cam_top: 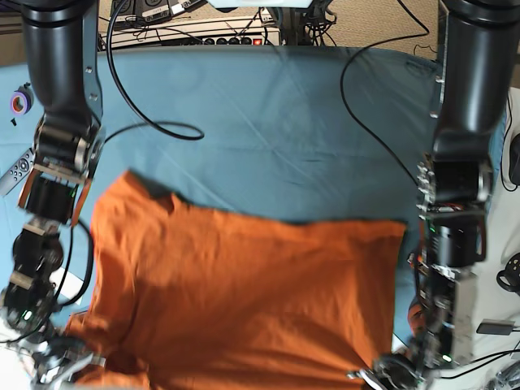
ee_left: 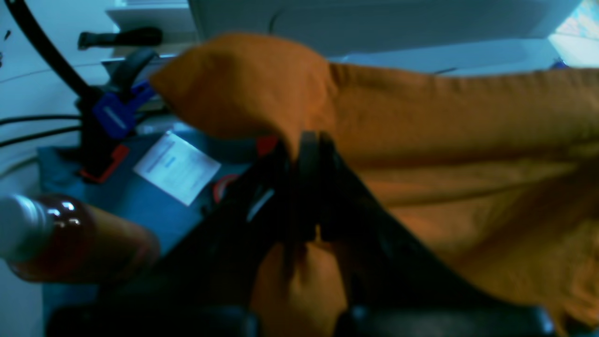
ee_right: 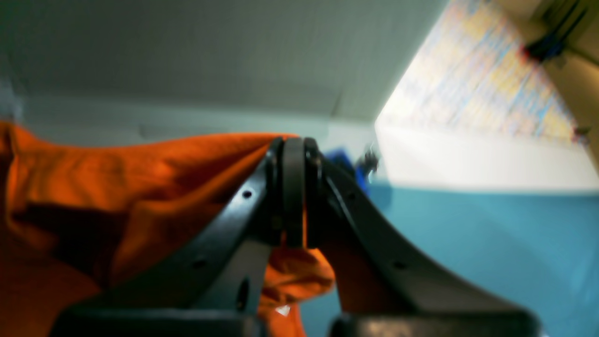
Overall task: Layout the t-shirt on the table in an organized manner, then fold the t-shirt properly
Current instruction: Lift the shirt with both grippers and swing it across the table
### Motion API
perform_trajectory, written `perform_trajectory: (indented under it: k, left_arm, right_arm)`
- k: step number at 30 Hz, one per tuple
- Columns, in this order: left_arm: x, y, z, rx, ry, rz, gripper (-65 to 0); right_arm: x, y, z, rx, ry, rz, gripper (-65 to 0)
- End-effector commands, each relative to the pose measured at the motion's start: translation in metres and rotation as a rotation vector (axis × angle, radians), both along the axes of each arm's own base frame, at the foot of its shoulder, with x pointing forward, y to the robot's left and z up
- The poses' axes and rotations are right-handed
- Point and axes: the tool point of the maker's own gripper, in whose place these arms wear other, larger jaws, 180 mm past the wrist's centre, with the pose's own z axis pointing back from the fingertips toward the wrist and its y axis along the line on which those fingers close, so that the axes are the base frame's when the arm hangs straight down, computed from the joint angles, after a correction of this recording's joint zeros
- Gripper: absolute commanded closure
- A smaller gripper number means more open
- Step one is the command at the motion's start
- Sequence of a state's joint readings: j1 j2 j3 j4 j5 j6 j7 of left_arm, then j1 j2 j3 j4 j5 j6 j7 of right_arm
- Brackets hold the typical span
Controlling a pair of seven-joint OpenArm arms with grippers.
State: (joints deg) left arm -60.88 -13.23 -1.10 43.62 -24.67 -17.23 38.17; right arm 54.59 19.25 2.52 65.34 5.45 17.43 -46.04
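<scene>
The bright orange t-shirt (cam_top: 244,292) is held up in the air by both grippers over the near half of the teal table (cam_top: 268,122), one sleeve pointing up at the left. In the left wrist view my left gripper (ee_left: 309,145) is shut on a fold of the t-shirt (ee_left: 468,140), with cloth bunched under the fingers. In the right wrist view my right gripper (ee_right: 295,154) is shut on the t-shirt (ee_right: 117,187), and orange cloth shows between the jaws. In the base view both grippers sit at the shirt's near corners, mostly cut off by the bottom edge.
A black cable (cam_top: 154,130) loops across the table's left side. A purple tape roll (cam_top: 20,101) and a remote (cam_top: 16,171) lie at the left edge. Beside my left gripper are an orange bottle (ee_left: 70,238), a white paper (ee_left: 175,166) and a blue clamp (ee_left: 117,112).
</scene>
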Motion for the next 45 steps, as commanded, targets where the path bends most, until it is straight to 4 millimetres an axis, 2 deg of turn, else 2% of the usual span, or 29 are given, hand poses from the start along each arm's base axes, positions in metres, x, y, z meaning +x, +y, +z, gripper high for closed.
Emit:
perform_trajectory:
  k: [1,3,6,8,13,15,19,22,25,28,31,37,42,45]
  left_arm:
    - [0.007,0.007,0.05,-0.018,-0.096,-0.001,0.0]
    - [0.005,0.012,0.062,-0.02,-0.088,-0.024,0.0]
    - [-0.001,0.018,0.075,-0.049,-0.052,-0.058,0.0]
    - [-0.006,0.019,0.082,-0.065,-0.027,-0.087,0.0]
    - [-0.02,0.006,0.087,-0.117,0.058,-0.171,0.0]
    - [-0.024,0.002,0.096,-0.142,0.03,-0.221,0.0]
    - [-0.023,0.01,0.108,-0.184,-0.006,-0.21,0.0]
    - [-0.023,0.013,0.11,-0.205,-0.014,-0.204,0.0]
    - [-0.023,0.013,0.111,-0.202,-0.01,-0.206,0.0]
    - [-0.03,0.006,0.107,-0.213,0.032,-0.251,0.0]
    - [-0.038,-0.002,0.105,-0.216,0.05,-0.308,0.0]
    - [-0.038,-0.002,0.104,-0.215,0.052,-0.308,0.0]
    - [-0.038,-0.001,0.101,-0.214,0.061,-0.307,0.0]
    - [-0.04,0.002,0.098,-0.201,0.075,-0.307,0.0]
  right_arm:
    - [0.001,-0.006,0.05,-0.006,-0.115,-0.011,0.0]
    - [0.001,-0.007,0.069,-0.003,-0.134,-0.016,0.0]
    - [0.001,-0.003,0.085,0.026,-0.161,0.002,0.0]
    - [0.001,0.001,0.088,0.053,-0.153,0.017,0.0]
    - [0.0,0.003,0.081,0.073,-0.116,0.028,0.0]
    - [-0.002,-0.004,0.087,0.065,-0.13,0.018,0.0]
    - [-0.013,-0.032,0.109,0.055,-0.171,-0.019,0.0]
    - [-0.023,-0.052,0.126,0.054,-0.202,-0.042,0.0]
    - [-0.031,-0.066,0.134,0.056,-0.214,-0.058,0.0]
    - [-0.035,-0.07,0.129,0.082,-0.188,-0.052,0.0]
    - [-0.034,-0.066,0.126,0.102,-0.173,-0.028,0.0]
    - [-0.034,-0.06,0.116,0.112,-0.135,-0.003,0.0]
    - [-0.032,-0.033,0.079,0.112,-0.024,0.131,0.0]
    - [-0.032,-0.013,0.045,0.078,0.1,0.208,0.0]
